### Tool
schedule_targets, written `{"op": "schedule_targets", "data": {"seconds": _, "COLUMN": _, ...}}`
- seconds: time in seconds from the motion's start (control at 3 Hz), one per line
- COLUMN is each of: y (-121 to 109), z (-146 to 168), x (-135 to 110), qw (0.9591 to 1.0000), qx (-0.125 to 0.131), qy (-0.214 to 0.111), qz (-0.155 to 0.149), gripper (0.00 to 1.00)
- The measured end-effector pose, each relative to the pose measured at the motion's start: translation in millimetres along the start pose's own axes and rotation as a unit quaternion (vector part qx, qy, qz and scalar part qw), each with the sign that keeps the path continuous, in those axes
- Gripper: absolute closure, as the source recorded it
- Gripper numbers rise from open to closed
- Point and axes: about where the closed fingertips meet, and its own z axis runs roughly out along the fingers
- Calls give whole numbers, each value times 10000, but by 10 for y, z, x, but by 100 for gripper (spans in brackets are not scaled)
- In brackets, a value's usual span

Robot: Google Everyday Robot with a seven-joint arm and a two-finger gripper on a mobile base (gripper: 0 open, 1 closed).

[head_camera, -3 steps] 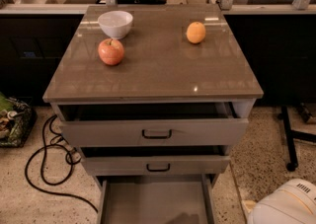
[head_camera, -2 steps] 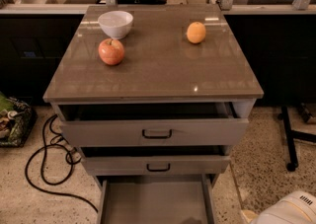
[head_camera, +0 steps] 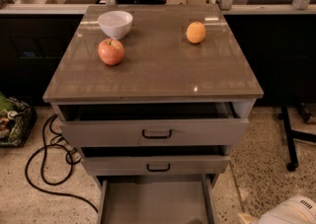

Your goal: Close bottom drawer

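The bottom drawer (head_camera: 153, 201) is pulled far out at the foot of the grey cabinet. Its plain grey tray is empty, and its front and handle lie below the picture's edge. Above it, the middle drawer (head_camera: 197, 165) and the top drawer (head_camera: 207, 131), each with a black loop handle, stand slightly open. My gripper is out of view. Only a white rounded part of my arm (head_camera: 289, 213) shows at the bottom right corner, to the right of the bottom drawer and apart from it.
On the cabinet top (head_camera: 158, 70) sit a white bowl (head_camera: 115, 23), a red apple (head_camera: 111, 52) and an orange (head_camera: 196, 32). A black cable (head_camera: 42, 168) loops on the floor at left, beside a bag (head_camera: 12, 122). A black stand leg (head_camera: 289, 141) is on the right.
The white arm part has sunk a little lower and further right in the corner. The drawers and the things on top have not moved.
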Motion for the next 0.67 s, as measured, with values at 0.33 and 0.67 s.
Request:
{"op": "schedule_targets", "data": {"seconds": 0.33, "y": 86, "z": 544, "x": 58, "qw": 9992, "qx": -116, "qy": -360, "qz": 149, "gripper": 0}}
{"op": "schedule_targets", "data": {"seconds": 0.67, "y": 138, "z": 936, "x": 50, "qw": 9982, "qx": -231, "qy": -544, "qz": 80, "gripper": 0}}
